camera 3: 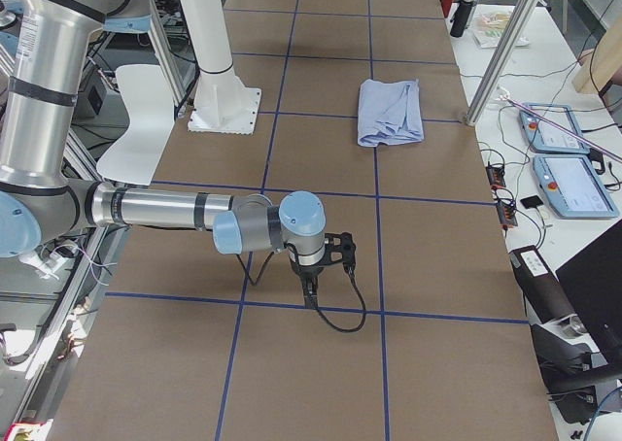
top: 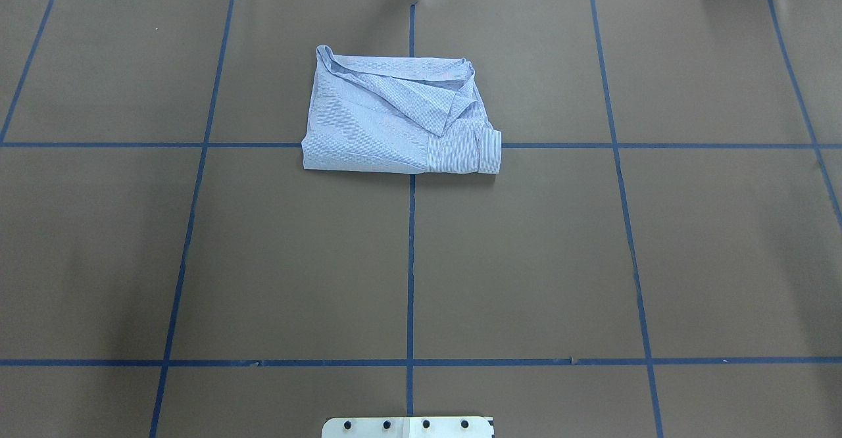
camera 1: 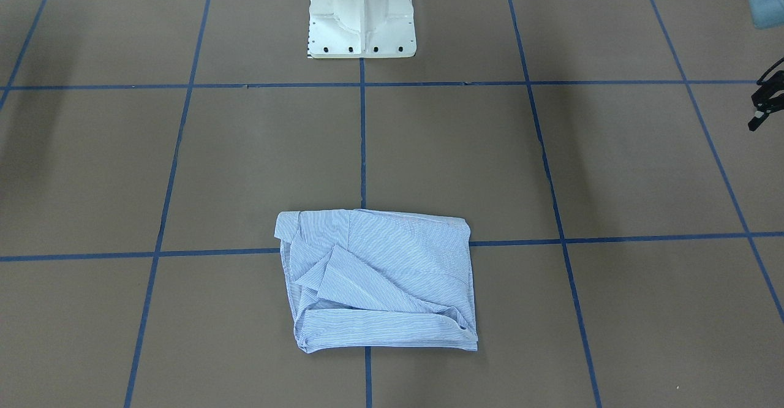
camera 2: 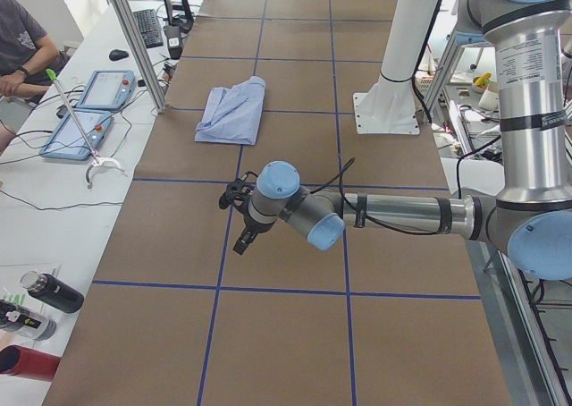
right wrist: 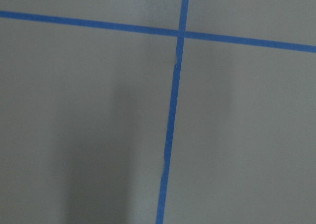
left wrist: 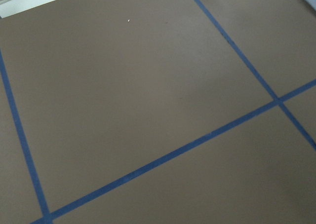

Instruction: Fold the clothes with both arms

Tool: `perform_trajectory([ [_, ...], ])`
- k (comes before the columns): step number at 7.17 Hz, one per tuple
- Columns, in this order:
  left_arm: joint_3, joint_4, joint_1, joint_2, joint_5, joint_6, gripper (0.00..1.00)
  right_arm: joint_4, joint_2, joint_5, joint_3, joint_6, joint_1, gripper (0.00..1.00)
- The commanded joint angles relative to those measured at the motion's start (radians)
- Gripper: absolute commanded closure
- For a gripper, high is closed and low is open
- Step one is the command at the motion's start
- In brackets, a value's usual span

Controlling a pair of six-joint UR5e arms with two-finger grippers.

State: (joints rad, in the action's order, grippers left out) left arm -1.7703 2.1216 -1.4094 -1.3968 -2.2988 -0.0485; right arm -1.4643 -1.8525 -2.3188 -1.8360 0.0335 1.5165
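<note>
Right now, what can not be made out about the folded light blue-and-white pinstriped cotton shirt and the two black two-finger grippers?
Shirt: chest pocket hidden by its own folds, every view.
Left gripper: cut by the front-facing view's right edge, small in the left side view; open or shut unclear.
Right gripper: only in the right side view, too small; open or shut unclear.
Wrist views: brown table, no fingers.

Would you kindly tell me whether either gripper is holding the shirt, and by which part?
Neither: the folded shirt lies alone on the table, far from the left gripper and right gripper.
</note>
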Motion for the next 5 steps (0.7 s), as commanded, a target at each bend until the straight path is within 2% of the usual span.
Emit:
perform_trajectory([
  [1, -0.055, -0.138, -0.037, 0.015, 0.007, 0.07, 0.01, -0.175, 0.033, -0.002, -0.035, 0.101, 0.024, 0.0],
  [5, -0.054, -0.135, -0.036, 0.01, -0.008, 0.061, 0.01, -0.162, 0.048, -0.001, 0.009, 0.091, 0.025, 0.0],
])
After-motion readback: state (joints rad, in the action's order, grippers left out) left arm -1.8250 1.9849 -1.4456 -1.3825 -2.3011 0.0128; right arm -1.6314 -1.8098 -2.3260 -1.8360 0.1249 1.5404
